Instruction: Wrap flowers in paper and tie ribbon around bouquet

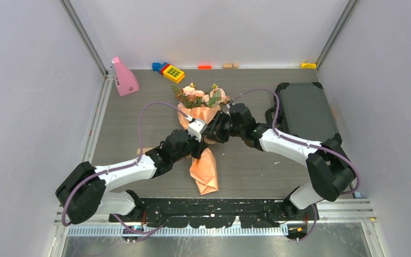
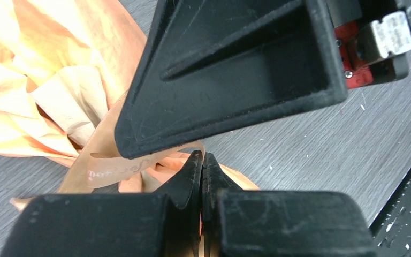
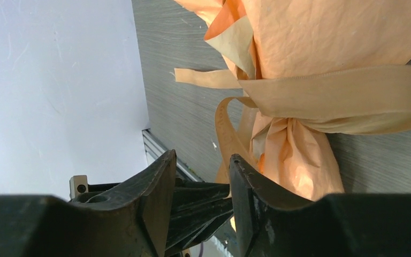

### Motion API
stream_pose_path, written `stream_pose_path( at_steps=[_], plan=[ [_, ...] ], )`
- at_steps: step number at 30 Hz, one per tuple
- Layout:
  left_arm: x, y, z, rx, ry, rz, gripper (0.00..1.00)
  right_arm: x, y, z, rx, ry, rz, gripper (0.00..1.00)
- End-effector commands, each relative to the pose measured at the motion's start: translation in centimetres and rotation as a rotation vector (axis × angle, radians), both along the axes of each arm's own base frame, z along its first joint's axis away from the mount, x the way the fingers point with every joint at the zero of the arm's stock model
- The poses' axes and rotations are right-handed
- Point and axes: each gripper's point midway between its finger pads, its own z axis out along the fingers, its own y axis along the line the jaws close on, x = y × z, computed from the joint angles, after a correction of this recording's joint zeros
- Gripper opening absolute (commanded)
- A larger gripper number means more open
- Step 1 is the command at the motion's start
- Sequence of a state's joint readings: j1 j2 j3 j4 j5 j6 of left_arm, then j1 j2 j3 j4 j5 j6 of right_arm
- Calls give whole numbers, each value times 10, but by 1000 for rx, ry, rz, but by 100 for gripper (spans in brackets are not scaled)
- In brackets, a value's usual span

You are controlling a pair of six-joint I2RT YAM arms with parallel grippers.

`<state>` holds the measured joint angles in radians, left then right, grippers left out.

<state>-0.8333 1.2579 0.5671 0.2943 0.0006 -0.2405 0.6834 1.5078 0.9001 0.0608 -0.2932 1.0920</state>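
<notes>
Left gripper (image 2: 202,160) fingers, closest in its wrist view, are pressed fully together, and a strand of the ribbon (image 3: 332,91) runs up to their tips; whether it is pinched cannot be told. Right gripper (image 3: 202,156) jaws stand partly apart, the left fingertips and the ribbon strand between them, just beside the ribbon band encircling the gathered waist of the paper (image 1: 204,171). Bouquet (image 1: 206,113) lies on the table (image 1: 257,166), flowers (image 1: 203,96) toward the far wall.
</notes>
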Motion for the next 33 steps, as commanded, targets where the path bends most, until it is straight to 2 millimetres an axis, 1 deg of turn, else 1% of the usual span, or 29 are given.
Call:
stream_pose_path(
  at_steps=[1, 6, 7, 10, 15, 20, 21, 22, 23, 24, 26, 27, 28, 30, 32, 33],
  plan=[
    [14, 0, 25, -62, -111, 39, 0, -9, 13, 6, 65, 44, 48, 45],
    [17, 3, 30, -108, -159, 67, 0, -16, 7, -10, 33, 92, 39, 45],
    [17, 4, 31, -122, -174, 74, 0, -17, 6, -11, 37, 90, 35, 45],
    [17, 6, 31, -149, -203, 79, 0, -18, 7, -4, 73, 63, 42, 44],
    [14, 1, 31, -169, -215, 42, 0, -21, 15, 7, 127, 38, 94, 40],
    [10, 0, 36, -194, -232, 27, 0, -22, 22, 4, 149, 43, 124, 29],
    [10, 0, 37, -193, -233, 21, 0, -21, 23, 4, 151, 42, 128, 24],
    [9, 0, 36, -188, -231, 16, 0, -21, 24, 5, 156, 38, 133, 16],
    [9, 0, 35, -181, -227, 18, 0, -20, 25, 4, 160, 36, 135, 4],
    [10, 1, 35, -175, -224, 26, 0, -20, 25, 6, 165, 29, 138, 1],
    [12, 4, 34, -164, -212, 51, 0, -20, 25, 9, 170, 6, 142, 1],
    [13, 7, 34, -160, -206, 67, 3, -18, 23, 10, 162, -10, 135, 1],
    [14, 9, 34, -156, -199, 80, 11, -18, 20, 10, 144, -26, 127, 1],
    [14, 13, 34, -148, -184, 100, 20, -14, 13, 8, 92, -55, 104, 1],
    [12, 18, 32, -145, -168, 118, 24, -12, 5, 7, 41, -76, 83, 1],
    [11, 20, 31, -146, -161, 125, 25, -11, 2, 6, 27, -84, 78, 1]
  ],
)
